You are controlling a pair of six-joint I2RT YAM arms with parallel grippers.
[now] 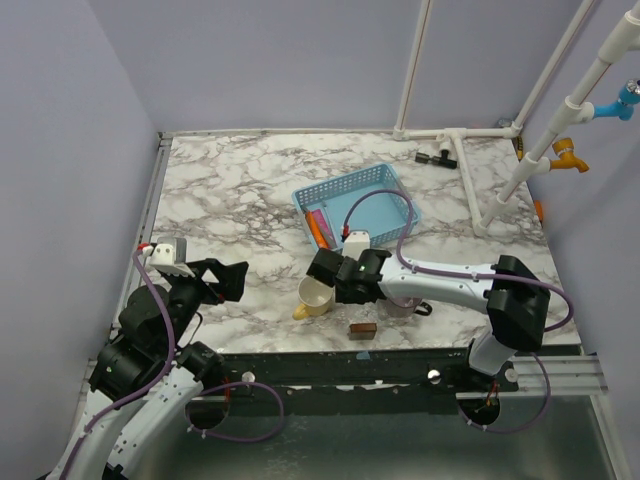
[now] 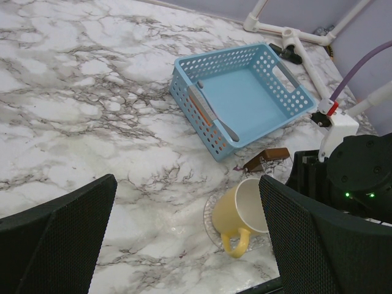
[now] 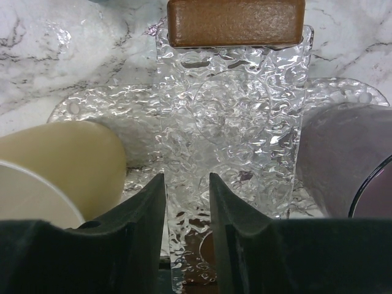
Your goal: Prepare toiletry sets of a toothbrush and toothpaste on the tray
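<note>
A blue basket at the table's middle holds a grey toothbrush and an orange toothpaste tube along its left wall. A clear textured tray lies near the front edge under my right gripper. In the right wrist view the right gripper stands with its jaws close together on a strip of the clear tray. My left gripper is wide open and empty, hovering at the front left, apart from the basket.
A yellow mug stands upright on the tray. A brown block sits at the tray's far end, another by the table's front edge. A dark translucent cup stands right of the jaws. White pipes run along the back right.
</note>
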